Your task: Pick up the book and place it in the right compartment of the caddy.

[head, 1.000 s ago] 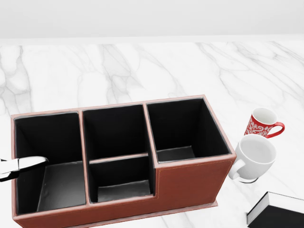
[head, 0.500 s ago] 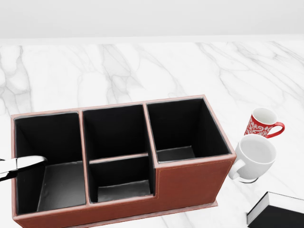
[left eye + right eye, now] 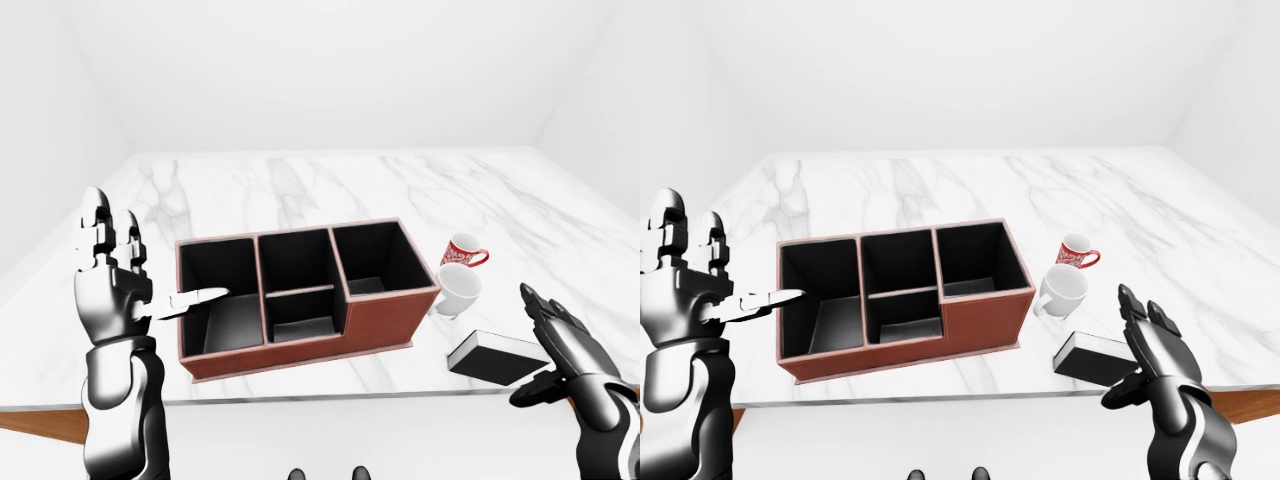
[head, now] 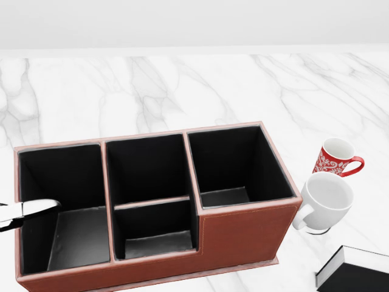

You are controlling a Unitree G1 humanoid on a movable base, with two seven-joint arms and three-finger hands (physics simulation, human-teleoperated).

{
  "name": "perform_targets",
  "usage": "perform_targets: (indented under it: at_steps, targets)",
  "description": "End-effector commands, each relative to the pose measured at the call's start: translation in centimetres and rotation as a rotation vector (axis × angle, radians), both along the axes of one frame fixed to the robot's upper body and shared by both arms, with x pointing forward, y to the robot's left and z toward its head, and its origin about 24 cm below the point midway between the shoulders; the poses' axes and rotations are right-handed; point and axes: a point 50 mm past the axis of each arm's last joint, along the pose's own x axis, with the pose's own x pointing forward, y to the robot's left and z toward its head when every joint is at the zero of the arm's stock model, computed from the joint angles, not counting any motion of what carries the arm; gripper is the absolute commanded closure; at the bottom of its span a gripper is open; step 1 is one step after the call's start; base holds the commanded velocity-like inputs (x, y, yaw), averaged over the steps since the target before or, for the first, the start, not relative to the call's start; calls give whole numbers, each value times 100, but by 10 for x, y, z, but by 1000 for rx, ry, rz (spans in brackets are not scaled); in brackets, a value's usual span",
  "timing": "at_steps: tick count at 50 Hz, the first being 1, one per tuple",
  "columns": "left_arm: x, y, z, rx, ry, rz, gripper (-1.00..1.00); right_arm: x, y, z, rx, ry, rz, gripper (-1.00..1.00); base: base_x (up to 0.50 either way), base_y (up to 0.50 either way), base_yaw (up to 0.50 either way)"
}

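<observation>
The black book (image 3: 495,355) with white page edges lies flat on the marble table, right of the caddy and just below the mugs. The red-brown caddy (image 4: 243,225) has black compartments; its right compartment (image 4: 234,164) holds nothing. My right hand (image 3: 540,345) hovers open just right of the book, palm toward it, not touching. My left hand (image 3: 135,270) is raised and open at the caddy's left end, with its thumb (image 4: 36,210) reaching over the left compartment.
A red patterned mug (image 4: 334,157) and a white mug (image 4: 325,201) stand behind the book, just right of the caddy's right end. The table's near edge (image 3: 300,400) runs just below the caddy and the book.
</observation>
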Motion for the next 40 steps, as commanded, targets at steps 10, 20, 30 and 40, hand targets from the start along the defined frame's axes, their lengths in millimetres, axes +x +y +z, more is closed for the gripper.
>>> perform_targets:
  at_steps: [10,20,30,40]
  targets:
    - [2,-1,-3,-4,13,6,-100,10,-8,-25,-11,57,11,-100,0,0,0]
    - [2,-1,-3,-4,16,6,-100,14,-10,-24,-28,69,16,-100,0,0,0]
    - [3,-2,-4,-3,19,5,-100,22,-11,-24,-45,86,20,-100,0,0,0]
    - [2,-1,-3,-3,16,5,-100,26,-10,-21,-50,89,26,-100,0,0,0]
